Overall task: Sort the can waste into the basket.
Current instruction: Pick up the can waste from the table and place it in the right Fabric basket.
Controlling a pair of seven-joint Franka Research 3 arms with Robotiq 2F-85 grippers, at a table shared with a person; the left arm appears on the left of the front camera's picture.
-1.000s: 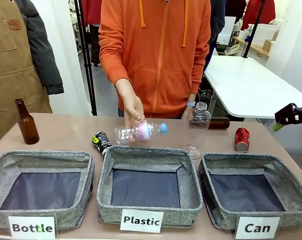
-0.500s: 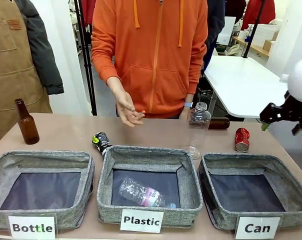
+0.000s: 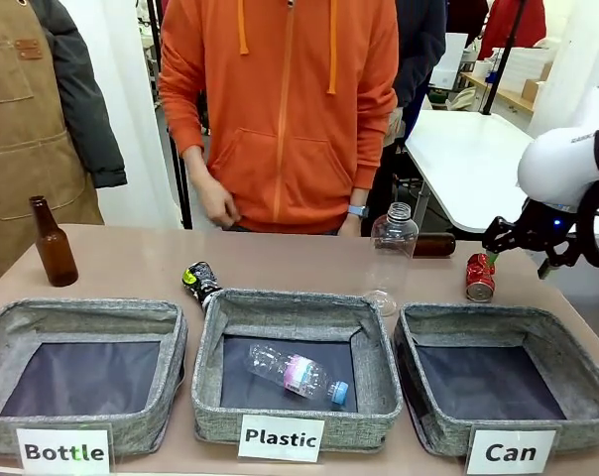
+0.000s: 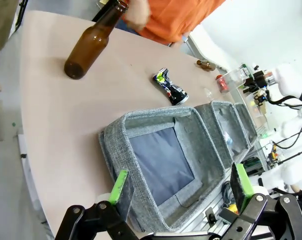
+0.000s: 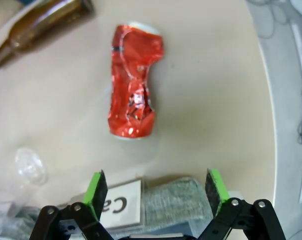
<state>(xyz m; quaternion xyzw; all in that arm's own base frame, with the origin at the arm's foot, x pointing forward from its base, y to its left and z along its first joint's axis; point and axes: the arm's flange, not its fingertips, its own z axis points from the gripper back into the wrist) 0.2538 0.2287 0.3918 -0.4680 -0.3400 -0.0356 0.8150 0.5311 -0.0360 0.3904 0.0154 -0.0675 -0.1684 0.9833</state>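
A: Right gripper [image 5: 156,182] is over the far right of the tan tabletop [image 3: 131,268], green-padded fingers spread wide, nothing between them

B: And straight ahead of it in the wrist view is the crushed shiny red metal can [image 5: 133,102], sitting on the table, clear of both pads

A: Where's that against the target?

B: Just behind the far rim of the grey felt basket labelled "Can" [image 3: 475,313], rightmost of the three bins. A brown glass bottle lying on its side [image 3: 433,244] is close behind the can

A: And the other one?

B: The crushed black can with yellow-green print [image 3: 200,281] lies by the far left corner of the middle grey bin labelled "Plastic" [image 3: 280,302], well apart from the basket

A: Left gripper [image 4: 180,175]?

B: Released as well, grasping nothing, hanging at the table's near edge by the grey bin at the end of the row [image 4: 116,145]

A: The person in the orange hoodie [image 3: 280,99] stands at the far side
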